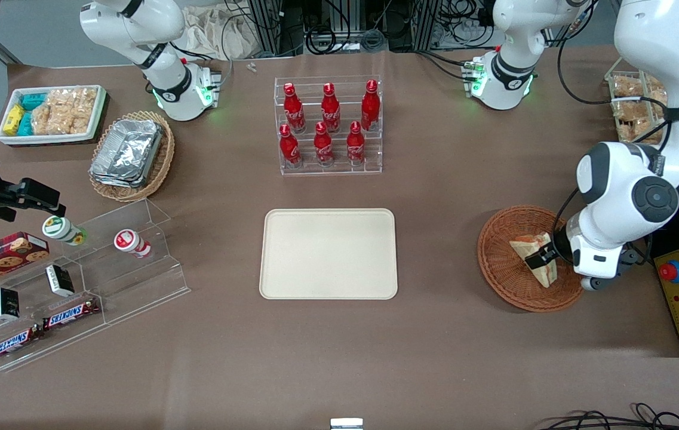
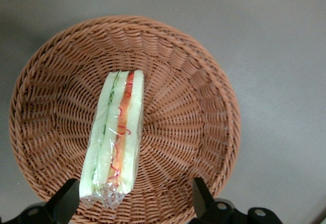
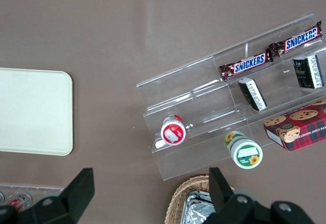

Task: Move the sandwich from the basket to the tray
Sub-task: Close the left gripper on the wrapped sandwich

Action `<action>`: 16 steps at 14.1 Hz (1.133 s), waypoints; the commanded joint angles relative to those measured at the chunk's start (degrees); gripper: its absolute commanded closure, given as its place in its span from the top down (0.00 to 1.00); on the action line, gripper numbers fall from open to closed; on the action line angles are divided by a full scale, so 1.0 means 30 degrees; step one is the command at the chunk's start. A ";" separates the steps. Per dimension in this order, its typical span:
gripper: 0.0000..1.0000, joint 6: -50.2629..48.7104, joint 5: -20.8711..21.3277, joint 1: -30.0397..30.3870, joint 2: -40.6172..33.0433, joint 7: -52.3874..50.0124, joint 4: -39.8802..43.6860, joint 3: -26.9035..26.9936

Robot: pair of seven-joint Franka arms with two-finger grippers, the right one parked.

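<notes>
Tray (image 1: 328, 253) lies bare at table centre. Sandwich (image 1: 535, 258) stands on edge in the basket (image 1: 503, 269), near its middle; the gripper (image 2: 133, 202) straddles it, fingers wide. Close squarely across the bread faces, gently.

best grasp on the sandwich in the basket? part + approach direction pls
Probably from straight above, pinching the two flat bread faces. The sandwich stands on edge in the basket with its filling edge facing up, so both faces are exposed. The gripper already hangs open over it, one finger to each side. Grip near mid-length, gently: it is film-wrapped and soft.
</notes>
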 commanded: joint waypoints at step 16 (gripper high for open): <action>0.42 0.5139 0.1186 0.0241 0.0981 -0.0569 -0.3171 0.0650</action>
